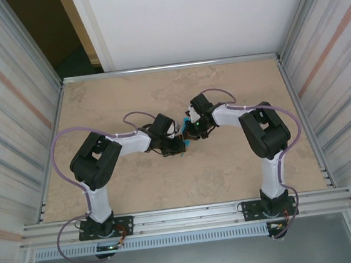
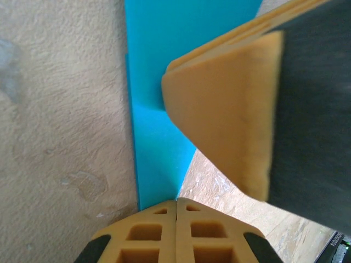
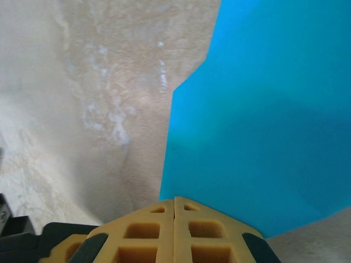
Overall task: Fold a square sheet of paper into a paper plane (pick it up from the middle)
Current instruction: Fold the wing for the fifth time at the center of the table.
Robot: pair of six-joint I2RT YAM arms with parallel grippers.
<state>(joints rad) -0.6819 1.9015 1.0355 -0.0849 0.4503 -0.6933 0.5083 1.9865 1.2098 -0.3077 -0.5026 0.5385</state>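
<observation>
The turquoise sheet of paper (image 1: 186, 145) is held just above the table's middle, between the two arms. In the left wrist view the paper (image 2: 156, 82) rises from my left gripper (image 2: 176, 201), whose jaws are pressed together on its lower corner. The right gripper's tan finger (image 2: 230, 109) lies over the paper's right side there. In the right wrist view the paper (image 3: 258, 126) shows a stepped left edge, as of folded layers, and my right gripper (image 3: 174, 198) is shut on its bottom edge. Whether it has the paper plane's shape I cannot tell. From above, the left gripper (image 1: 176, 145) and right gripper (image 1: 191, 133) nearly touch.
The beige marbled tabletop (image 1: 128, 99) is bounded by metal rails and ribbed side walls (image 1: 11, 123). Both arms bend inward, their elbows (image 1: 94, 162) (image 1: 265, 133) out toward the left and right sides. A white panel (image 1: 188, 17) stands behind the table.
</observation>
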